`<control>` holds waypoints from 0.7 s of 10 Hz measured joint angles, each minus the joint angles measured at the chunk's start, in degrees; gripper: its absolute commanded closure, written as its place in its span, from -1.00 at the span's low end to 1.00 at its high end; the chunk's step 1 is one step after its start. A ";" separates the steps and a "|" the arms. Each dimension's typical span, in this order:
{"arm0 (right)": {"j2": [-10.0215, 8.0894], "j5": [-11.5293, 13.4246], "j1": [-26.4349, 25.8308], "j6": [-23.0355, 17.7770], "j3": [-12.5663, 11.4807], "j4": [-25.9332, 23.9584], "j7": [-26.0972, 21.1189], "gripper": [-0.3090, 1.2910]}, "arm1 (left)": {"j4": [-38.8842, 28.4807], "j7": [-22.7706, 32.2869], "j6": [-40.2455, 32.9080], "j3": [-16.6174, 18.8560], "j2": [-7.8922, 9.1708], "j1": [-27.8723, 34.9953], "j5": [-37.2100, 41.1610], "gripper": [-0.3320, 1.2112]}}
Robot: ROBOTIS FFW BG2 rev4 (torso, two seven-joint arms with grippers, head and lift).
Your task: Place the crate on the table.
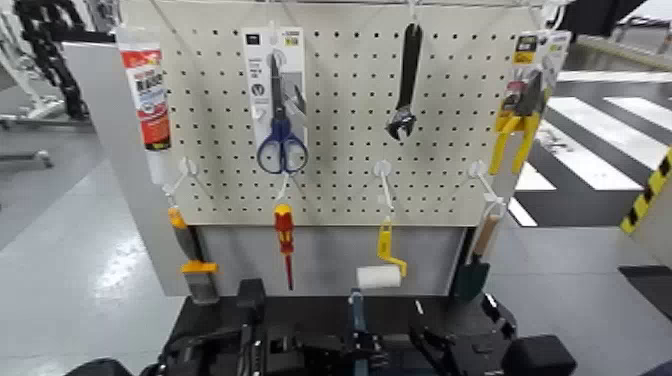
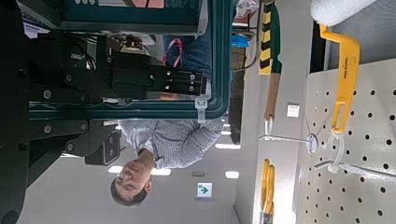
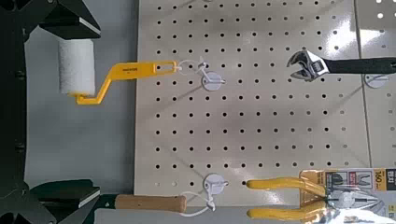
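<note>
Both grippers, left (image 1: 262, 345) and right (image 1: 440, 350), sit low beside the crate (image 1: 356, 312) handle bar; the left's finger state cannot be told, the right is open. Pegboard (image 1: 340, 110) behind.

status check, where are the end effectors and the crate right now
Both end effectors low at the head view's bottom edge, left with finger state unclear, right open. Crate between them, only its handle bar distinct. Pegboard close ahead.

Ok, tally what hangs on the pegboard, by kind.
Sealant tube: 1
Scissors: 1
Adjustable wrench: 1
Pliers: 1
Screwdriver: 1
Paint roller: 1
Wooden-handled tool: 1
Orange-and-grey tool, kind unclear: 1
Total: 8
</note>
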 measured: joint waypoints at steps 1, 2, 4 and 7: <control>0.00 -0.07 0.00 0.26 0.00 -0.06 0.08 -0.46 | 0.01 0.04 0.00 0.08 -0.12 0.07 0.00 0.93; 0.00 -0.16 0.00 0.45 0.00 -0.13 0.14 -0.46 | 0.05 0.08 0.00 0.14 -0.20 0.15 0.00 0.93; 0.02 -0.18 0.00 0.70 0.00 -0.19 0.21 -0.46 | 0.14 0.14 0.00 0.31 -0.38 0.33 0.00 0.93; 0.16 -0.18 0.00 0.75 0.07 -0.18 0.21 -0.46 | 0.20 0.16 0.00 0.39 -0.52 0.46 0.00 0.93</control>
